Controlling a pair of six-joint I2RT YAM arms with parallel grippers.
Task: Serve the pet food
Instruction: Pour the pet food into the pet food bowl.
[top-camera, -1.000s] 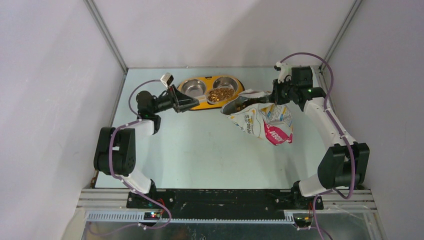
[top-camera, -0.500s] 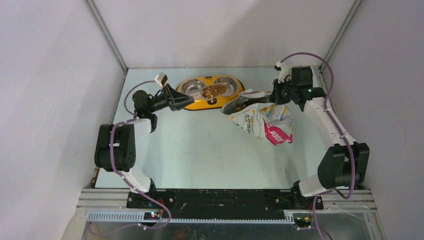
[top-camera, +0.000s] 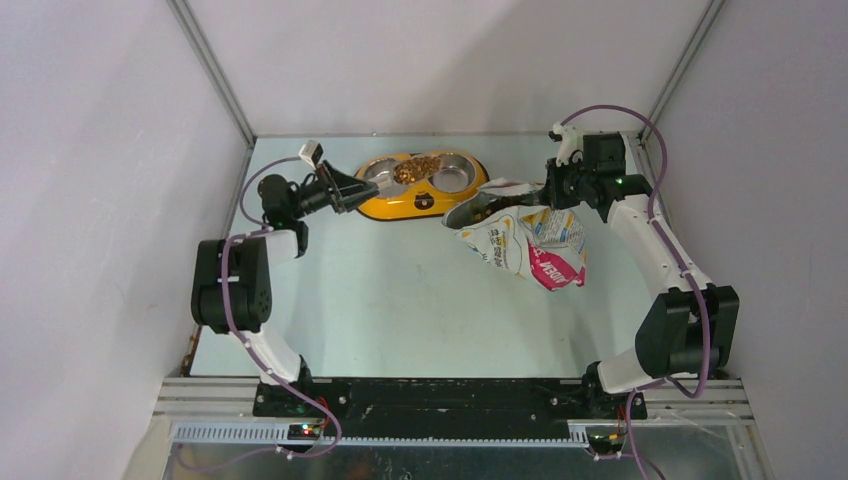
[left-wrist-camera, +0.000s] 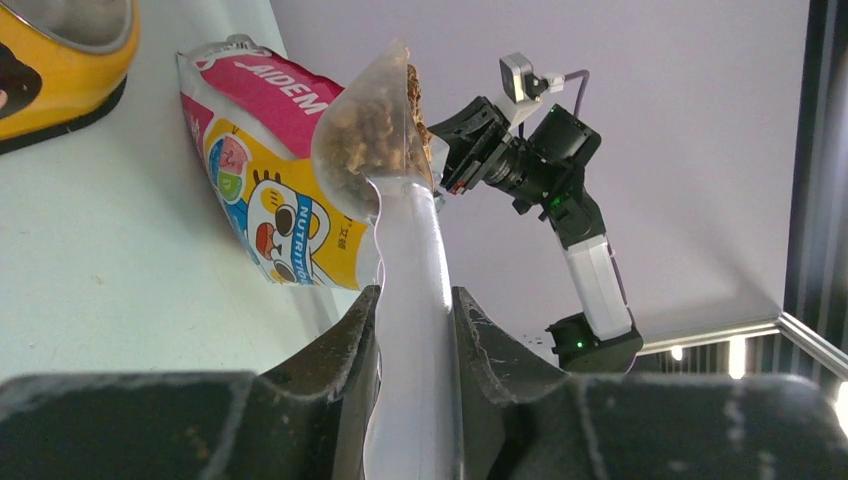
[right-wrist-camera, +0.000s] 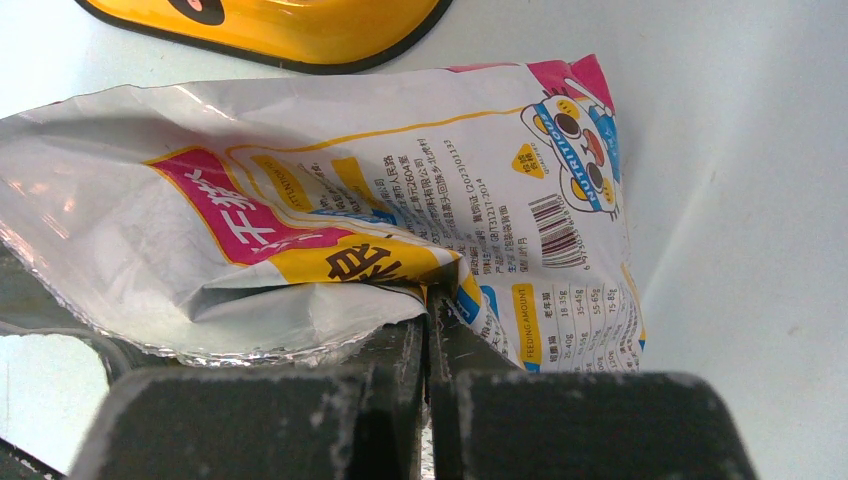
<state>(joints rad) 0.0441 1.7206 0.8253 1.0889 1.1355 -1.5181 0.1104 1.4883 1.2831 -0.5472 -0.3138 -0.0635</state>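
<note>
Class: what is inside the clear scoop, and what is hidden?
Brown kibble fills the scoop, seen through its clear wall. Its handle end is hidden inside the left pincer.

Left wrist view: I see only a corner of the yellow bowl (left-wrist-camera: 55, 60), cut by the top and left edges. The handle of the clear scoop (left-wrist-camera: 405, 290) runs off the bottom. Right wrist view: the foil bag (right-wrist-camera: 350, 200) is cropped at left, and its pinched edge is hidden inside my right gripper (right-wrist-camera: 428, 320).
</note>
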